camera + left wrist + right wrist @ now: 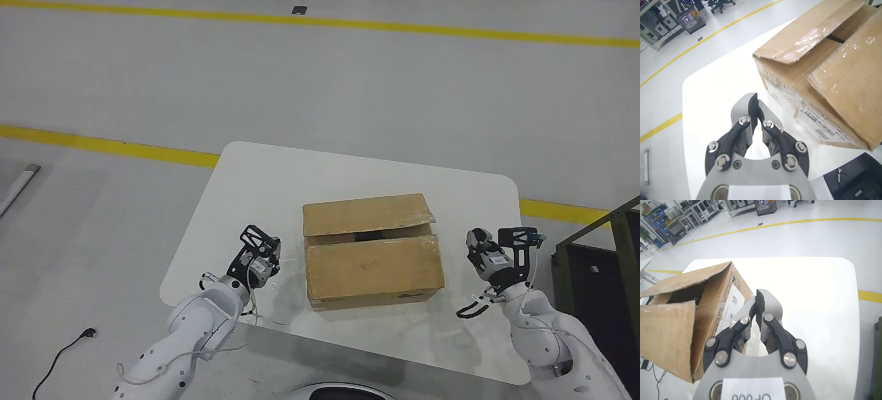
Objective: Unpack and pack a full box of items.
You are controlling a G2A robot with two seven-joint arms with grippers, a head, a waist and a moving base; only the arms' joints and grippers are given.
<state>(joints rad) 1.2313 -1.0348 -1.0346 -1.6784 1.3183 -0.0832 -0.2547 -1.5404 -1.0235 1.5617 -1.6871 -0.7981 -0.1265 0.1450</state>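
Closed on nothing, the left fingers (753, 103) and right fingers (759, 302) are held about equally near the short ends of the cardboard box (372, 250), which is set mid-frame on the worktop (260, 180) with its long axis left-to-right.

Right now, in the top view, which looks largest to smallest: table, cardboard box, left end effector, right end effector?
1. table
2. cardboard box
3. left end effector and right end effector: they look alike, so I do not rank them.

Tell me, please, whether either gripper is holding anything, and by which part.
Nothing is held: the left gripper and right gripper are shut and empty.
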